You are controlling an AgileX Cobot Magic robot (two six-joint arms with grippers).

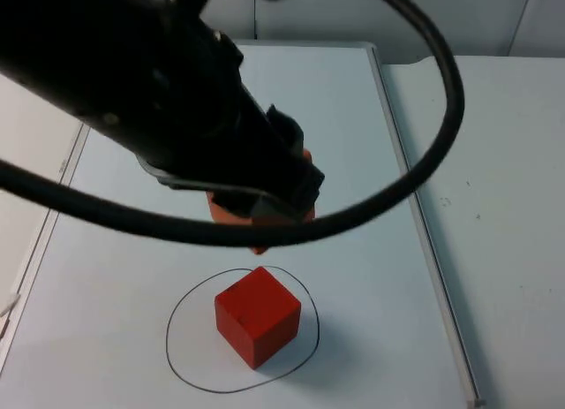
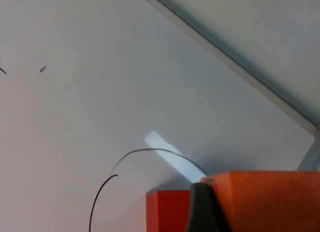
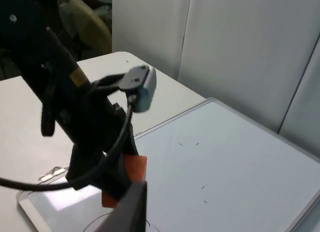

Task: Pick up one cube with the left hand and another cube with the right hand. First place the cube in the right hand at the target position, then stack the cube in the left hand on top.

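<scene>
**Held cube hung just short of the one in the ring**

The left pincer (image 1: 265,206) was out over the white board (image 1: 371,162) on the counter (image 1: 494,206), closed on an orange-red cube (image 1: 231,213) that peeked out beneath the black arm. In the left wrist view the same held cube (image 2: 265,199) sat snug against a black fingertip (image 2: 200,209), so the grip looked firm and the fingers were drawn in to the cube's width.

The other cube (image 1: 257,314) was already down, standing inside the pen-drawn ring (image 1: 177,316) that marks the target. It sat a little turned, one corner pointing toward the near edge of the board, and it looked flat on the surface.

What mattered for the stack was the offset. In the top view the held cube lay beyond the placed one, toward the far end of the board and raised off it, with a clear gap between the two. The wrist view agreed: the resting cube (image 2: 167,209) showed just beside and below the held one, not squarely under it. My guess was that the left arm needed to come nearer along the board until the cubes lined up, and perhaps turn the wrist to match that skewed corner, before lowering.

The right arm waited off to the side, looking on at the left arm (image 3: 75,127) from a distance; a dark fingertip (image 3: 131,207) of the right pincer showed, but I could not tell how its fingers stood.
</scene>
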